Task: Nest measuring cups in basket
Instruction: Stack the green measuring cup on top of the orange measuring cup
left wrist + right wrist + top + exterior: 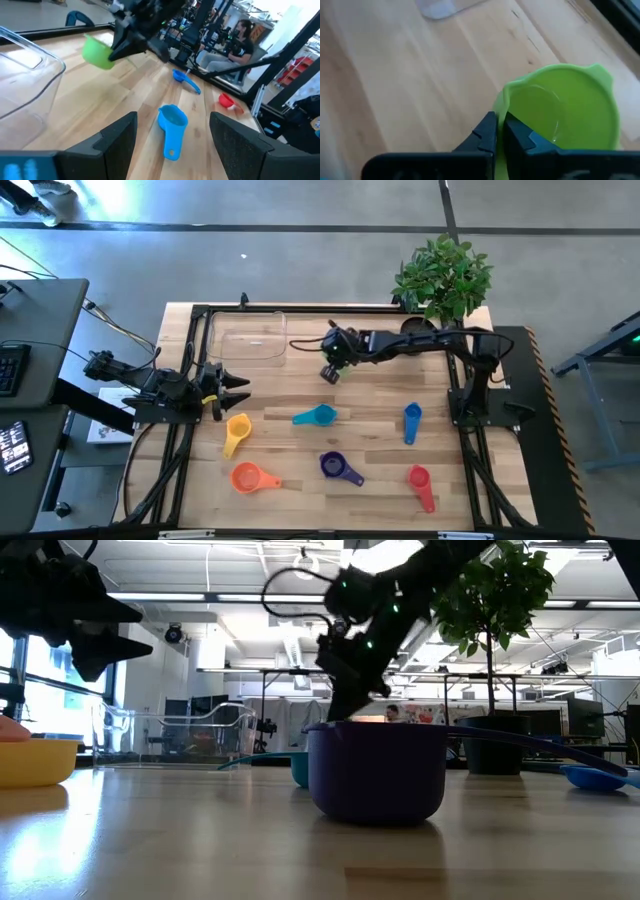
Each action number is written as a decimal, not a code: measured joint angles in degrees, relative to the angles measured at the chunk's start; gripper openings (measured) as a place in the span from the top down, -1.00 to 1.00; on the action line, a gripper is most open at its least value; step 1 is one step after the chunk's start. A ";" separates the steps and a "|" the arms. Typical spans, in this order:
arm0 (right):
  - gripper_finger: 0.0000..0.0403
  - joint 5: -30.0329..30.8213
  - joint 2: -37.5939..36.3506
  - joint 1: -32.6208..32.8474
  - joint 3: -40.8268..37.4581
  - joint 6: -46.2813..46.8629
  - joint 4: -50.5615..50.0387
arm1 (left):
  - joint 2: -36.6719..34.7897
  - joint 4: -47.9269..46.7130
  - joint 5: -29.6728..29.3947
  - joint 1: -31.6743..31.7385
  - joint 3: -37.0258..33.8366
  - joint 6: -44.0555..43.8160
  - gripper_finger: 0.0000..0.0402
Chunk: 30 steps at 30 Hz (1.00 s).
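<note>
My right gripper (328,372) hovers over the middle of the table, just right of the clear basket (250,336), and is shut on the green cup (565,110). That cup also shows in the left wrist view (97,52). Six cups lie on the wood: yellow (237,430), orange (245,476), light blue (318,416), purple (335,466), dark blue (412,418) and red (420,480). My left gripper (240,388) is open at the left edge, above the yellow cup and touching nothing. In the low view the purple cup (378,770) stands in front and hides the green one. My right gripper pinches the green cup's side wall at its rim (501,112), with one finger (522,137) inside the bowl and the other (485,135) outside. The fingers come from above, slanting down. The cup hangs lifted clear of the table, its mouth upward.
A potted plant (442,278) stands at the far right corner, behind the right arm. A black frame (200,315) rims the table. People sit in the room beyond (240,42). Bare wood lies between the basket and the row of cups.
</note>
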 joint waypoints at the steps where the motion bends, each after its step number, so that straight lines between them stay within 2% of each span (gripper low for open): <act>1: 0.99 0.73 0.00 0.55 1.59 0.06 -1.77 | 0.01 -0.01 0.02 -0.01 0.01 -0.02 -0.20; 11: 0.99 8.88 0.00 3.55 17.83 2.85 -18.99 | -0.01 0.01 0.95 -0.01 0.01 -1.53 -0.20; 19: 1.00 9.75 -0.02 3.66 26.17 4.80 -28.81 | 0.00 0.14 0.86 0.06 0.01 -3.21 -0.20; 24: 1.00 9.87 -0.02 4.55 29.32 5.64 -31.84 | -0.01 0.31 1.20 0.08 0.01 -13.27 -0.20; 30: 1.00 10.06 -0.04 5.63 30.68 6.18 -32.29 | 0.00 0.59 9.24 0.08 0.01 -21.13 -0.20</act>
